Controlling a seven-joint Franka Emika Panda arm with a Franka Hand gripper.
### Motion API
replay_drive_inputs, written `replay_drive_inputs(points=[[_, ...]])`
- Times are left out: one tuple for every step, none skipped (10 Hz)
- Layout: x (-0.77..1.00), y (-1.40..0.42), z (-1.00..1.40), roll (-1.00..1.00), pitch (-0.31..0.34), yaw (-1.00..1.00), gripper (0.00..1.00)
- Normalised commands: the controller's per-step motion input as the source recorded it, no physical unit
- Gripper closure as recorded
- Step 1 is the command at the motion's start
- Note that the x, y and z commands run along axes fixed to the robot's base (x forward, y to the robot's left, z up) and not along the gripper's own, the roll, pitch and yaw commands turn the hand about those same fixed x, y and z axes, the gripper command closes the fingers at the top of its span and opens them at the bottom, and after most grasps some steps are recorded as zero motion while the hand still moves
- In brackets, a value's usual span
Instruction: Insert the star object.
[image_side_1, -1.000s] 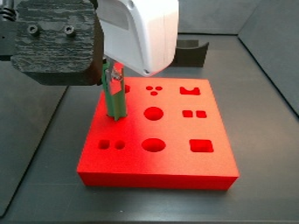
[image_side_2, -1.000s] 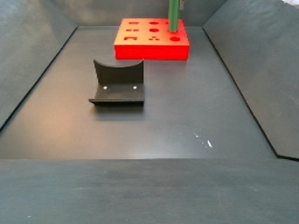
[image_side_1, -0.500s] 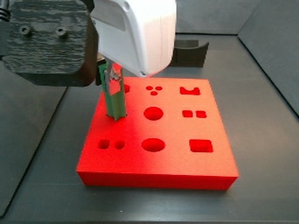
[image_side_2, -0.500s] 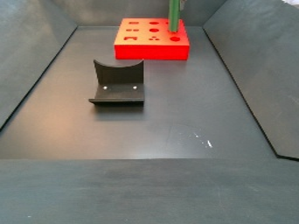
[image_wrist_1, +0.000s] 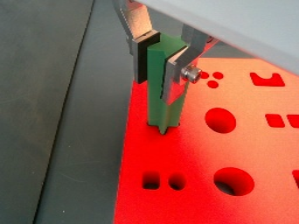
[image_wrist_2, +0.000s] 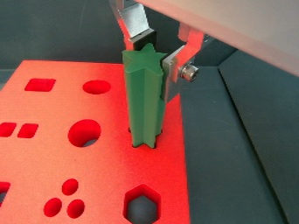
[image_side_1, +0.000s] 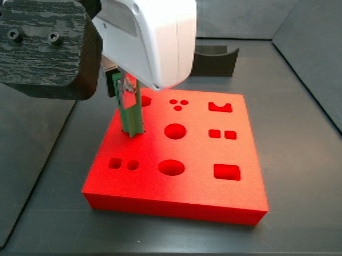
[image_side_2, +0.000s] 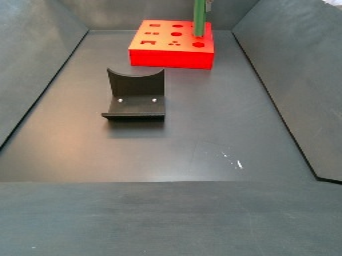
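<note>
- Fixture (image_side_2: 134, 95) stands alone on the floor at about 11 o'clock in a side view, well apart from the work.
- Rod (image_wrist_2: 143, 96) stands upright near the middle of one edge of the block, its foot entering a hole there; how deep, I cannot tell.
- Gripper (image_wrist_1: 165, 59) sits above the block, jaws clamped on the rod's upper part.
- Risk, as I judge it: star points misaligned with the hole, so pushing down jams or tilts the rod, or it slips between the pads.

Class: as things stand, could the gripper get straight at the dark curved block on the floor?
Probably not yet: the gripper is shut on the star object, standing in the red block. The dark curved block itself lies unobstructed.
</note>
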Motion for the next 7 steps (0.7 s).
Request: replay_drive_inputs(points=[[-0.15, 0.00, -0.73, -0.06, -0.137, 0.68, 1.00], [-0.13, 0.00, -0.56, -0.05, -0.126, 0.69, 1.00], [0.00, 0.02, -0.33, 0.00, -0.004, 0.33, 1.00], [0.00, 0.00, -0.19, 0.00, 0.000, 0.19, 1.00], [0.00, 0.00, 0.00, 0.00, -0.010, 0.00, 1.00], [0.00, -0.08, -0.99, 0.12, 0.000, 0.00, 1.00], [0.00, -0.26, -1.00, 0.03, -0.003, 0.00, 1.00]])
